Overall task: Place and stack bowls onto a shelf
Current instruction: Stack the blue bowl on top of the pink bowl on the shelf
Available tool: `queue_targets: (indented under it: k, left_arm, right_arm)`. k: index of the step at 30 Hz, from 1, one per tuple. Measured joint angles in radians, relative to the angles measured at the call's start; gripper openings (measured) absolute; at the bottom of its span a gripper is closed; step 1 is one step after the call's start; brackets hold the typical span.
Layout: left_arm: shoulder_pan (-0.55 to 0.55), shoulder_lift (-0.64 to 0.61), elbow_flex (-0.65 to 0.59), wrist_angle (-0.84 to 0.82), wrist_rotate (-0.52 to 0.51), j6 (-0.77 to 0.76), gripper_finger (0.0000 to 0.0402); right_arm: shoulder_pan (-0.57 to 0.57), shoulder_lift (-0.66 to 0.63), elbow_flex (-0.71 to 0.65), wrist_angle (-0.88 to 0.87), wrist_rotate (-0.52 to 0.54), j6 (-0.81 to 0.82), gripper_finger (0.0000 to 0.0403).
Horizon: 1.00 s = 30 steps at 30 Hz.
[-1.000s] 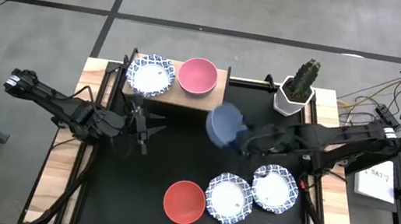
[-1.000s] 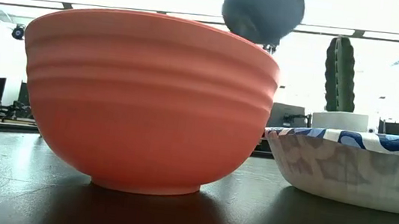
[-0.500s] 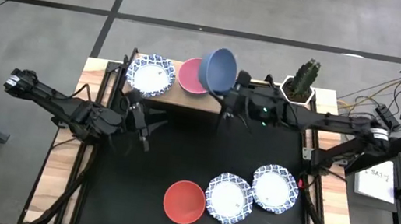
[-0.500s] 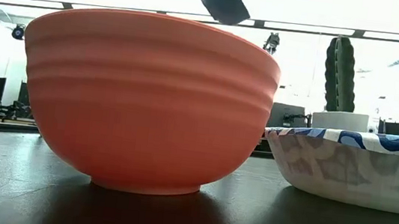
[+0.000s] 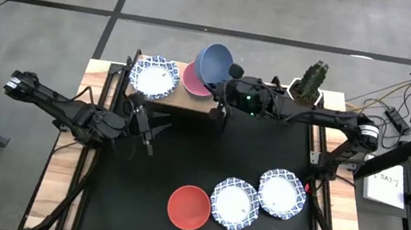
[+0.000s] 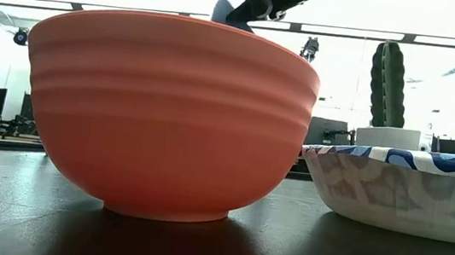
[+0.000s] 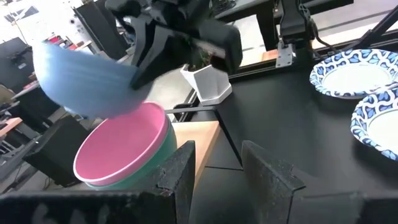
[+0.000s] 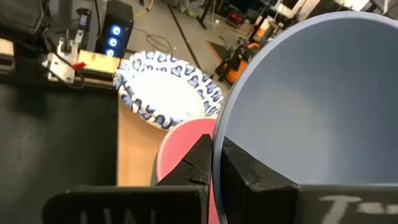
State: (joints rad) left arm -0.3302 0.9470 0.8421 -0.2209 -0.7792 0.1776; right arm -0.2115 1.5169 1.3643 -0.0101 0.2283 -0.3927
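Observation:
My right gripper (image 5: 220, 94) is shut on the blue-grey bowl (image 5: 214, 61), holding it tilted just above the pink bowl (image 5: 192, 81). The pink bowl sits nested in a green bowl (image 7: 166, 157) on the wooden shelf (image 5: 183, 99). A white blue-patterned bowl (image 5: 154, 77) stands on the shelf's left part. The red bowl (image 5: 189, 207) and two more patterned bowls (image 5: 235, 204) (image 5: 281, 194) rest on the black mat near the front. My left gripper (image 5: 156, 132) is open and empty over the mat, left of centre. My right gripper holds the blue-grey bowl by its rim (image 8: 219, 138), on the side toward the table's front. One finger (image 8: 200, 163) is outside the wall and one (image 8: 244, 169) is inside. The fingers come level from the table's right. The bowl is lifted clear and tilted over the pink bowl.
A cactus in a white hexagonal pot (image 5: 306, 90) stands at the far right of the mat, beside my right arm. The shelf's right end (image 7: 199, 140) is bare. The red bowl (image 6: 169, 112) fills most of the low view.
My right gripper has carried the blue-grey bowl from over the mat's middle toward the far edge and a little left, up over the pink bowl on the shelf. The bowl has turned so that its hollow shows from above.

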Motion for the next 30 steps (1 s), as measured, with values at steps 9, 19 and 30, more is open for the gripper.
queue_targets:
  k: [9,19,30]
  left_arm:
    - [0.0,0.0,0.0,-0.005,0.0,0.0,0.0115]
    - [0.0,0.0,0.0,-0.005,0.0,0.0,0.0115]
    - [0.0,0.0,-0.001,-0.005,0.0,0.0,0.0115]
  right_arm:
    - [-0.005,0.035,0.017,-0.005,-0.026,0.026,0.0051]
    - [-0.004,0.01,0.017,-0.007,-0.026,0.059,0.0094]
    - [-0.012,-0.021,-0.052,0.038,-0.026,0.168,0.0031]
